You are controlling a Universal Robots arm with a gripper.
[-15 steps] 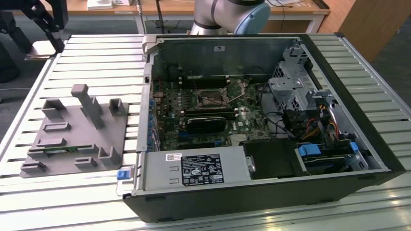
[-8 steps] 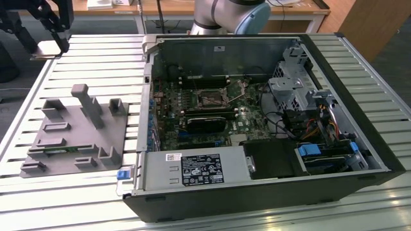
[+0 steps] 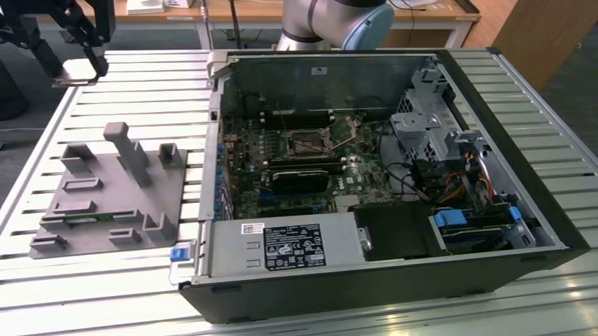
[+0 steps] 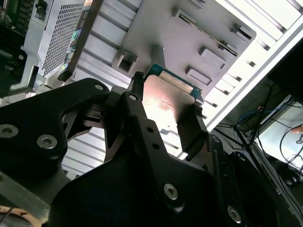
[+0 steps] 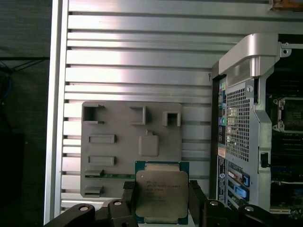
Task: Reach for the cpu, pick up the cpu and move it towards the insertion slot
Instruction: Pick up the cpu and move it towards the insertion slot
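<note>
The tool (image 5: 161, 201) is clenched on the cpu (image 5: 161, 195), its two black fingers (image 5: 197, 198) pressed against opposite edges of the chip in both wrist views. The silver lid of the cpu faces the first wrist view's camera, with a thin green rim showing around it. In the second wrist view the chip (image 4: 165, 101) sits between the finger pads and catches a bright glare.

In the exterior view the arm's dark end (image 3: 66, 42) hangs at the far left corner of the slatted metal worktop (image 3: 131, 105), lifted clear of the grey fixture plate (image 3: 108, 199) that lies on the worktop's left part. The open computer case (image 3: 374, 189) lies to the right of that plate (side panel off, board exposed). The insertion slot (image 3: 306, 143) sits on the motherboard inside the case, well apart from the tool and the held cpu.
</note>
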